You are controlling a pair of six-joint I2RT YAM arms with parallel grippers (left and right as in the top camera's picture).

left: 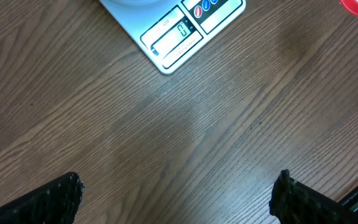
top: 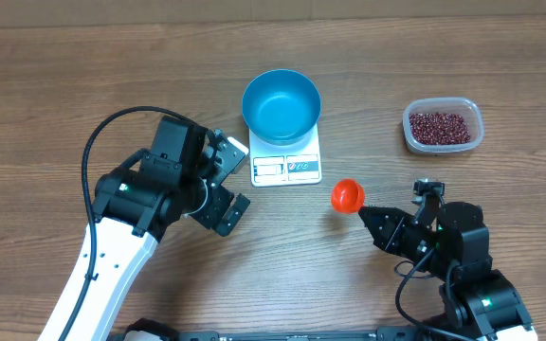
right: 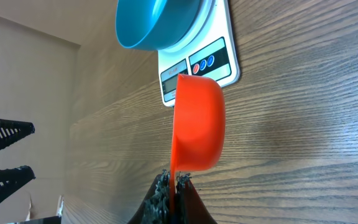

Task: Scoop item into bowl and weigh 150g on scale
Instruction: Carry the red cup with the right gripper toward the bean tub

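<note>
With right fingers pinched on the handle of the orange scoop and left fingers spread wide, swing level toward the beans off to their right, bowl on scale ahead.

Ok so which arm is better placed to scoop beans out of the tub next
Right arm. The right hand is shut on the orange scoop, and the tub of beans sits on its side. The left hand is open and empty, across the scale from the tub.
</note>
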